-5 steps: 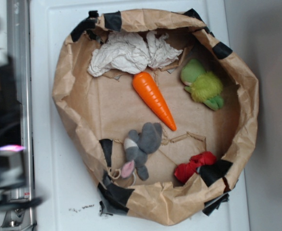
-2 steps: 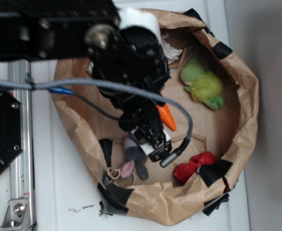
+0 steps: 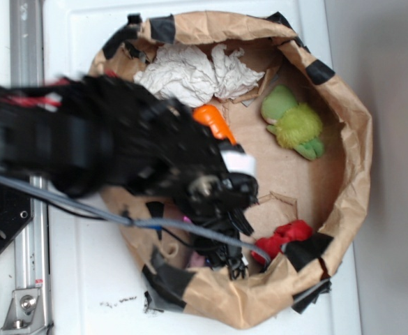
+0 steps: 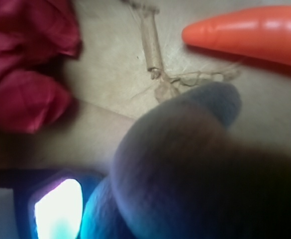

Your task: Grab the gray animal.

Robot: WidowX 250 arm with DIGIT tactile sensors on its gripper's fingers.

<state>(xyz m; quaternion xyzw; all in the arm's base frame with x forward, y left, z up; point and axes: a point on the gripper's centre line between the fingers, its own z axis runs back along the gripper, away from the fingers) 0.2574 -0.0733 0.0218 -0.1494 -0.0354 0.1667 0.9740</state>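
Note:
The gray animal (image 4: 185, 164) fills the lower right of the wrist view as a blurred gray rounded mass, very close to the camera. In the exterior view it is hidden under my black arm. My gripper (image 3: 223, 246) hangs low inside the paper bag (image 3: 343, 209), right over the spot where the animal lies. Its jaws are blurred in the exterior view and do not show clearly in the wrist view, so their state is unclear.
An orange carrot (image 3: 213, 120) (image 4: 254, 32) lies just beyond the arm. A red cloth item (image 3: 287, 236) (image 4: 26, 74) sits beside the gripper. A fuzzy green plush toy (image 3: 296, 124) and crumpled white paper (image 3: 190, 73) lie at the bag's far side.
My arm swung in from the left over the bag, then shifted toward the bag's near rim and came down over the gray animal, which is now covered in the exterior view.

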